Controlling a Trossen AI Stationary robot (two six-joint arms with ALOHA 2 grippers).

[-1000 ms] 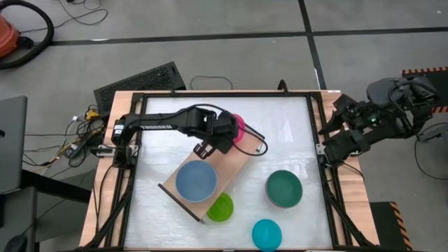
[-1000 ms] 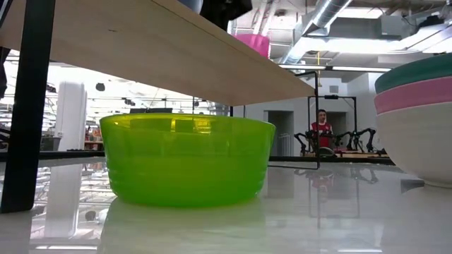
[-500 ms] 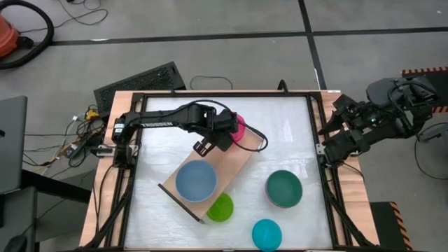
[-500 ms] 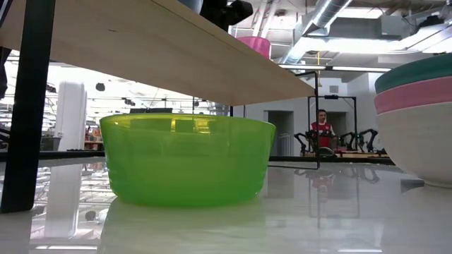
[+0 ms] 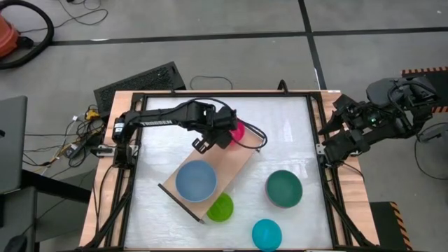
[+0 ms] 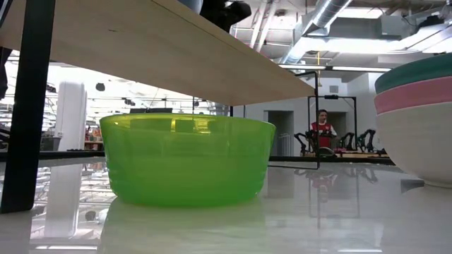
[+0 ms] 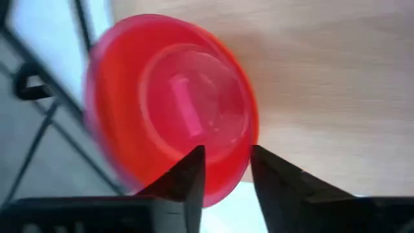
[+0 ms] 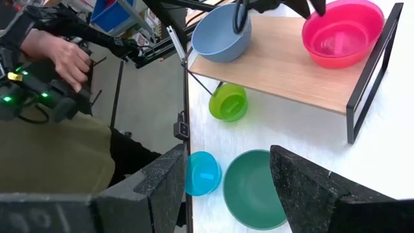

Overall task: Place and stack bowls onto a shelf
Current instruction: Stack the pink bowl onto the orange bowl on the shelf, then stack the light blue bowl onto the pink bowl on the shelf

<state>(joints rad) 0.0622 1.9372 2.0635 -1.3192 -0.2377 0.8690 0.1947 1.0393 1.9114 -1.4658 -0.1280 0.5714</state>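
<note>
Magenta bowl (image 5: 238, 130) on the shelf (image 5: 234, 162), left gripper (image 7: 223, 171) fingers apart, seemingly straddling its rim.

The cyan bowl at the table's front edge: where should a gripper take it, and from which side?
Grip the cyan bowl by its rim, probably from straight above, one finger inside the wall and one outside. It sits upright, mouth open, apart from the teal bowl and lime green bowl, so the rim looks free all round.
</note>
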